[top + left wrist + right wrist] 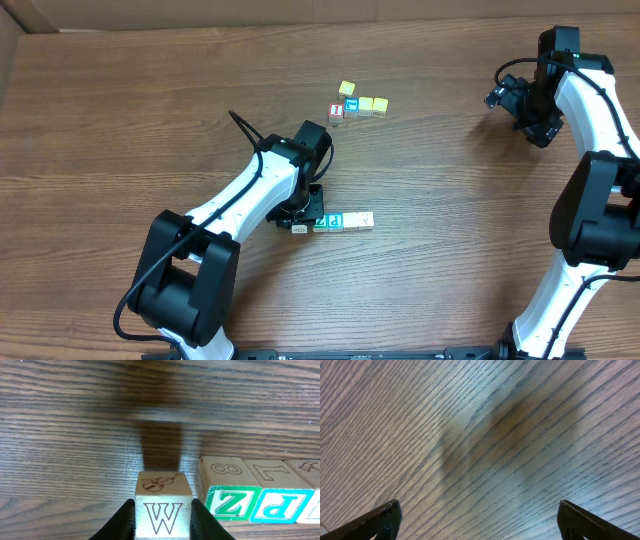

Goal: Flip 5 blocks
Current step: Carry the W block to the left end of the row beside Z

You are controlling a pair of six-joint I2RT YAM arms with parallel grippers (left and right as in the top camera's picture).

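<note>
Left pincer [163,519]: smooth black fingers [122,522] sit tight along both side faces of the pale square wooden cube with brown W and violin print [163,491]; gripping or only touching, can't tell. The cube rests on the brown wood-grain bench [75,435] at the left end of a row. Just beside it is the green-faced Z cube [227,497], then the blue-faced P cube [277,505], then a cream cube [311,495] cut off by the frame edge. Right pincer [480,522] gapes wide and empty, only its tips showing, well apart from the row. The far cluster of yellow, red-faced and blue-faced cubes [356,103] is too small to read.
</note>
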